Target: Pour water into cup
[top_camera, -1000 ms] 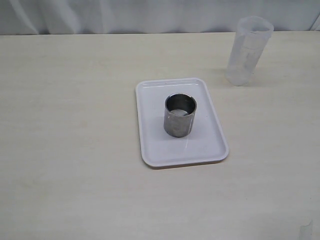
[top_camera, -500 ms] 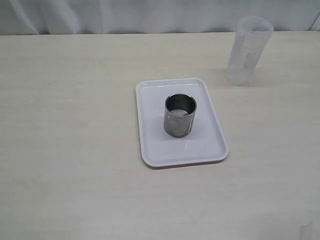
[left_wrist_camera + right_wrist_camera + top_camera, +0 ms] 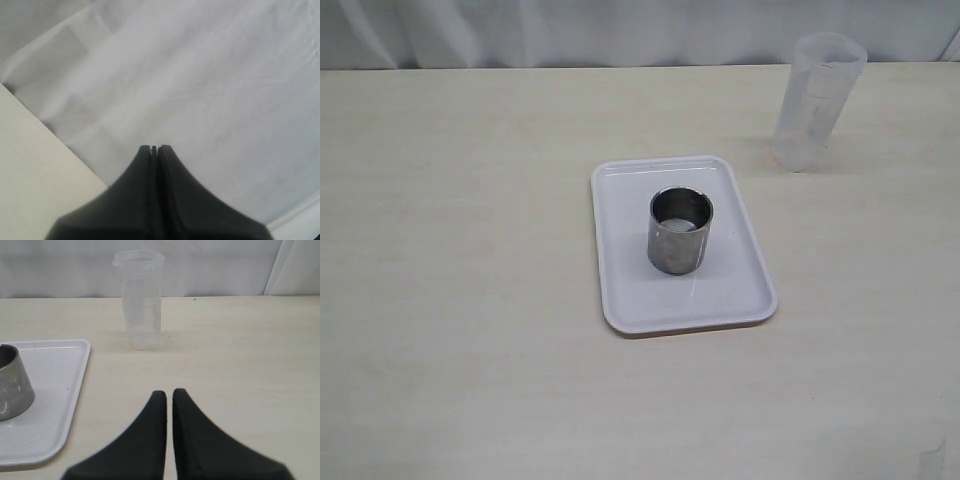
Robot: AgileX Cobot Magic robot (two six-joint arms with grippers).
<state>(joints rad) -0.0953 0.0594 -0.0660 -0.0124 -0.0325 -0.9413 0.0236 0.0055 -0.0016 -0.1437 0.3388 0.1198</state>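
The brushed-steel cup (image 3: 680,231) stands upright on a white tray (image 3: 630,290) in the middle of the table; its side shows in the right wrist view (image 3: 12,385). A tall translucent plastic tumbler (image 3: 816,100) stands upright at the back right, and it also shows in the right wrist view (image 3: 141,300). I cannot make out water in it. My right gripper (image 3: 169,392) is shut and empty, raised over the table, well short of the tumbler. My left gripper (image 3: 154,147) is shut and empty, facing a white cloth. Neither gripper shows clearly in the exterior view.
White cloth (image 3: 620,30) hangs along the table's back edge. The tray (image 3: 45,415) lies beside my right gripper. A faint pale shape (image 3: 932,458) sits at the bottom right corner of the exterior view.
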